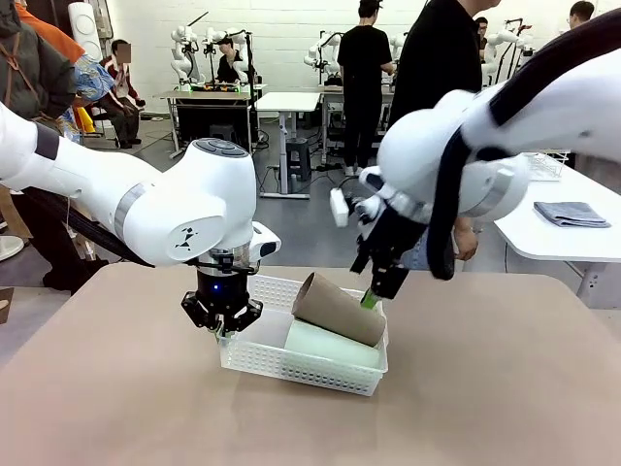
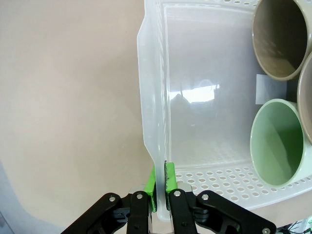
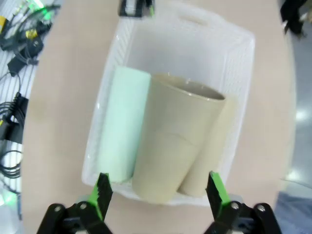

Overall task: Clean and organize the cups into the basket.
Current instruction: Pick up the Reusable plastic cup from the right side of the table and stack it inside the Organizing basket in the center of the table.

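white perforated basket [image 1: 254,357], mint cup [image 1: 330,345], tan cup [image 1: 338,311]

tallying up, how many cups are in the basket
3, all lying in the basket: the mint cup along one side, a tan cup tilted on top, a second tan cup partly hidden beneath it.

1. We see a tan counter [image 1: 505,388] filling the foreground.
2. Beyond it we see a grey floor [image 1: 310,218] running back to a white wall [image 1: 281,34].
3. We see a white table [image 1: 288,101] standing mid-room, with a dark stool [image 1: 299,155] beside it.
4. At the right we see another white table [image 1: 558,238] carrying a folded grey cloth [image 1: 571,214].
5. We see several people standing or sitting among the far benches.
6. We see even, bright light.
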Action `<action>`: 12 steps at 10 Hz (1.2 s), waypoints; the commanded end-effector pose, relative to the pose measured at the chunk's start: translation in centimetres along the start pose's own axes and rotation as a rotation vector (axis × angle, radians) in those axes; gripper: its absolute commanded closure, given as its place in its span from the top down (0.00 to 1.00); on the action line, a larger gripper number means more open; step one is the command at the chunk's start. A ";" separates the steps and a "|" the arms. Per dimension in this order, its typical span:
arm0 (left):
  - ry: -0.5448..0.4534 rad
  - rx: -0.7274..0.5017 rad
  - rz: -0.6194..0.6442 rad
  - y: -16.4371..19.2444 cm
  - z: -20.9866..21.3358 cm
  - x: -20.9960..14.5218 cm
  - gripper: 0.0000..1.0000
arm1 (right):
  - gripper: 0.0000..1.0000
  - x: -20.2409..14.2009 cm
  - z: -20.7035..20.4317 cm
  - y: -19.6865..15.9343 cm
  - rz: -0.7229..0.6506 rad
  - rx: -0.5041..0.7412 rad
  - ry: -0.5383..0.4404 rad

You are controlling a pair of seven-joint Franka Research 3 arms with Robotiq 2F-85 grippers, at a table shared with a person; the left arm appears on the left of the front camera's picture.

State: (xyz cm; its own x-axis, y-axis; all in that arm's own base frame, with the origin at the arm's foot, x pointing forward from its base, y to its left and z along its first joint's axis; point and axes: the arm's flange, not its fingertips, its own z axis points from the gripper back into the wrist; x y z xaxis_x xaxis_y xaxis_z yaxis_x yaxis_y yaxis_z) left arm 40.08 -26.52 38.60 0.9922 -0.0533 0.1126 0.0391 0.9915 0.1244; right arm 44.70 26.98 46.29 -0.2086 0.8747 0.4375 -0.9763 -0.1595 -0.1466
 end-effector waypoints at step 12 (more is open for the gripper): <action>-0.010 0.005 -0.004 0.2 0.1 0.0 0.00 | 1.00 -9.9 6.6 8.7 -0.078 -0.082 -0.161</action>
State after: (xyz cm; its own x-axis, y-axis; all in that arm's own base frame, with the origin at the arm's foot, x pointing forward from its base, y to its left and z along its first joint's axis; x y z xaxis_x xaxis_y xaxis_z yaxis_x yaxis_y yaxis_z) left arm 40.08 -26.52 38.59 0.9922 -0.0533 0.1126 0.0392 0.9915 0.1244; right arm 37.84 14.06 46.83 -0.1334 0.8082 0.5736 -0.9850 -0.0441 -0.1669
